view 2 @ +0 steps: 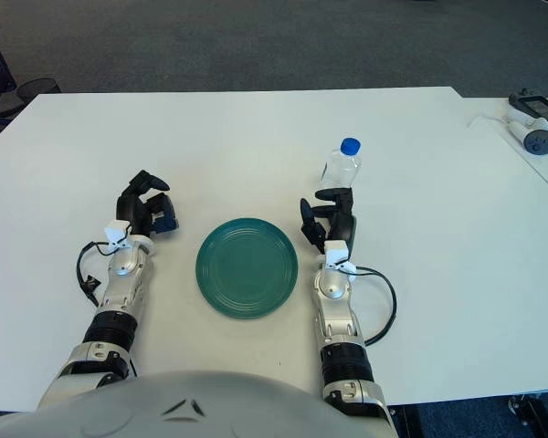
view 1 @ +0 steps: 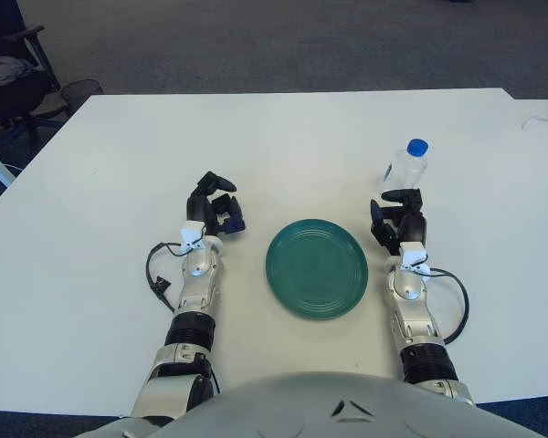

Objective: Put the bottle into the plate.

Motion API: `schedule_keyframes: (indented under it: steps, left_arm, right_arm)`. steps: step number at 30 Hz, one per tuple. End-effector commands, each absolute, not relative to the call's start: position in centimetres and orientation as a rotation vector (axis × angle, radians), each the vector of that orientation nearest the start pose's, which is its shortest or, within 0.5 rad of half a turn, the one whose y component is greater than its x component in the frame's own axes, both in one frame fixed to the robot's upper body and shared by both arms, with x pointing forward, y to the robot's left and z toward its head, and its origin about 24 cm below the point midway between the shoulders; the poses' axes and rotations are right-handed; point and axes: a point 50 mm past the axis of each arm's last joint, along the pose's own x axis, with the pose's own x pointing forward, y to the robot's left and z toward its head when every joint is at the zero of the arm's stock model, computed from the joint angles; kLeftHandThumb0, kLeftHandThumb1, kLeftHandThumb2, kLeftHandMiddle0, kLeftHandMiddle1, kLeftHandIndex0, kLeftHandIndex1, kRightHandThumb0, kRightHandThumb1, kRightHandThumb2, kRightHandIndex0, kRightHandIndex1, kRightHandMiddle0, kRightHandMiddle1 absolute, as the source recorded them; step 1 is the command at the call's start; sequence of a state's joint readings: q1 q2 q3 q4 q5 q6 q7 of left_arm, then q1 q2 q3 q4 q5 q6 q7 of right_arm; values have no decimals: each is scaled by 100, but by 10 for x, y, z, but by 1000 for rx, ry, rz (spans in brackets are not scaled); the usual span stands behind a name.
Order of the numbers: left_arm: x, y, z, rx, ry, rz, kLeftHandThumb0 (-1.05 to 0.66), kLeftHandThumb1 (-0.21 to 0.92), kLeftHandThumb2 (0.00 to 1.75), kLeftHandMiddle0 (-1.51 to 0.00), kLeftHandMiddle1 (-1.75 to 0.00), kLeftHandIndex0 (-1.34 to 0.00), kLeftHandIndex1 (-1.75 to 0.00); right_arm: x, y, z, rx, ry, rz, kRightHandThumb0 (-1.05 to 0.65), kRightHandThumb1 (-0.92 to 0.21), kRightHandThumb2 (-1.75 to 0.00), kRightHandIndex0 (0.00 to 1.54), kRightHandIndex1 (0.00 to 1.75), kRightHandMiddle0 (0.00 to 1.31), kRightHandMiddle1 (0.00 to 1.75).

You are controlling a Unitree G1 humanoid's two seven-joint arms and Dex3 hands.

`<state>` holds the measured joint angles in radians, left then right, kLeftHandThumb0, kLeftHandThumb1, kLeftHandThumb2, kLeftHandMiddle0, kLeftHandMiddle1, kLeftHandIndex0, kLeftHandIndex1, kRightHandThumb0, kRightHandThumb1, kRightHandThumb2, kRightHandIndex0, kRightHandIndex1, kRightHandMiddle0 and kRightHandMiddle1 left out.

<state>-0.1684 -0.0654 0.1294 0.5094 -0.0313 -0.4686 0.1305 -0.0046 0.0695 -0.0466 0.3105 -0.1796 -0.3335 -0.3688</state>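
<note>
A clear plastic bottle (view 1: pixel 406 167) with a blue cap stands upright on the white table, to the right of and beyond the green plate (view 1: pixel 316 267). My right hand (view 1: pixel 397 215) is just in front of the bottle, its dark fingers partly open without holding it. The hand hides the bottle's lower part. The plate lies flat between my two forearms with nothing on it. My left hand (view 1: pixel 215 210) shows to the left of the plate, fingers relaxed and holding nothing.
The white table (view 1: pixel 283 137) stretches far ahead and to both sides. A second table at the right carries a small device (view 2: pixel 534 123) with cables. An office chair (view 1: pixel 9 73) and a bin stand at the far left.
</note>
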Motion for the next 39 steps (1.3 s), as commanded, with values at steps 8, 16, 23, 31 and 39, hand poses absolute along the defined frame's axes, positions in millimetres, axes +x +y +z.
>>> schedule_keyframes:
  steps: [8, 16, 23, 31, 39]
  left_arm:
    - [273, 158, 12, -104, -131, 219, -58, 7, 161, -125, -175, -81, -175]
    - [273, 158, 12, -106, -126, 222, -58, 7, 162, -124, -175, -81, -175]
    - [273, 158, 12, -122, -128, 223, -57, 8, 160, -126, -175, -80, -175]
    - [273, 159, 11, -105, -127, 237, -57, 8, 160, -126, -175, -80, -175]
    - [273, 159, 11, -102, -120, 237, -58, 7, 162, -125, -175, -81, -175]
  right_arm:
    - [232, -156, -10, -72, 29, -417, 0, -92, -45, 35, 147, 11, 174]
    - [231, -159, -9, -18, 17, -605, 0, -92, -46, 32, 150, 12, 174]
    - [231, -160, -8, 45, 3, -744, 0, -92, -47, 28, 152, 13, 174]
    - [231, -160, -7, 104, -25, -814, -23, -92, -50, 12, 138, 18, 174]
    - [231, -160, -6, 81, -31, -872, -35, -92, -51, 1, 116, 19, 175]
